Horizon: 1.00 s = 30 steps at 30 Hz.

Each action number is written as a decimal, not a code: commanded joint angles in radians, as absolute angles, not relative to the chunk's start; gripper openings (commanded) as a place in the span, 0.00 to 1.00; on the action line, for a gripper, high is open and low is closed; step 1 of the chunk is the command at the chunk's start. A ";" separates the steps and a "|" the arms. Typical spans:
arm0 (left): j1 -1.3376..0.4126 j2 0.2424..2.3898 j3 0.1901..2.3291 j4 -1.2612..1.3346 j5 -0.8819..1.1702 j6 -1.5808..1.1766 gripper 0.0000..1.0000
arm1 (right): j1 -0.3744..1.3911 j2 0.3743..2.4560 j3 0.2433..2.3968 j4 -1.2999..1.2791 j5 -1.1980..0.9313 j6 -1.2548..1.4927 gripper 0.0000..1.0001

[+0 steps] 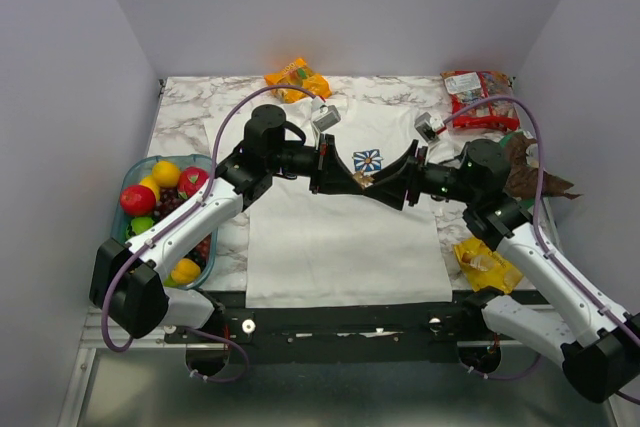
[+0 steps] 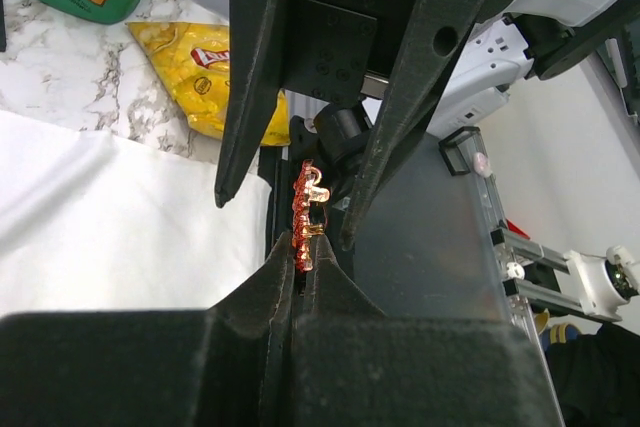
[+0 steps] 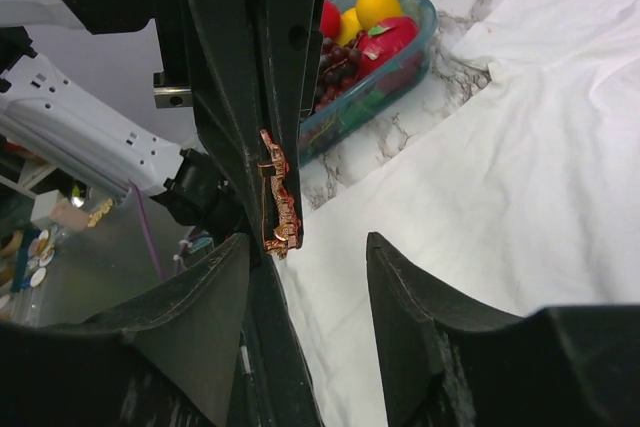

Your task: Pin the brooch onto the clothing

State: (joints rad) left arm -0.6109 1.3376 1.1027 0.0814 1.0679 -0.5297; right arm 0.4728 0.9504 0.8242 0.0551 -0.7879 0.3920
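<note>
The brooch [image 2: 305, 209], a small orange-red jewelled pin, stands edge-on between the tips of my left gripper [image 2: 300, 259], which is shut on its lower end. Both hover over the white T-shirt [image 1: 340, 237], just below its blue-and-white daisy print [image 1: 368, 160]. My right gripper [image 3: 308, 244] faces the left one tip to tip and is open. Its fingers [image 2: 250, 67] straddle the brooch [image 3: 276, 209], which lies close to its left finger and well clear of the right one. In the top view the brooch [image 1: 366, 180] is a small speck where the two grippers meet.
A teal bin [image 1: 128, 175] of fruit sits at the left of the shirt. An orange snack bag [image 1: 297, 77] lies behind the collar, a red packet [image 1: 475, 92] at the back right, and a yellow chip bag [image 1: 483, 262] at the right under my right arm.
</note>
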 commanded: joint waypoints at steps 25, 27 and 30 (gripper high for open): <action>-0.630 1.345 1.089 0.097 1.109 -0.531 0.00 | 0.485 1.023 0.818 0.195 -0.810 0.445 0.29; -0.634 1.347 1.092 0.089 1.111 -0.526 0.00 | 0.485 1.031 0.825 0.187 -0.796 0.446 0.26; -0.638 1.345 1.095 0.081 1.111 -0.515 0.00 | 0.485 1.040 0.831 0.169 -0.772 0.445 0.18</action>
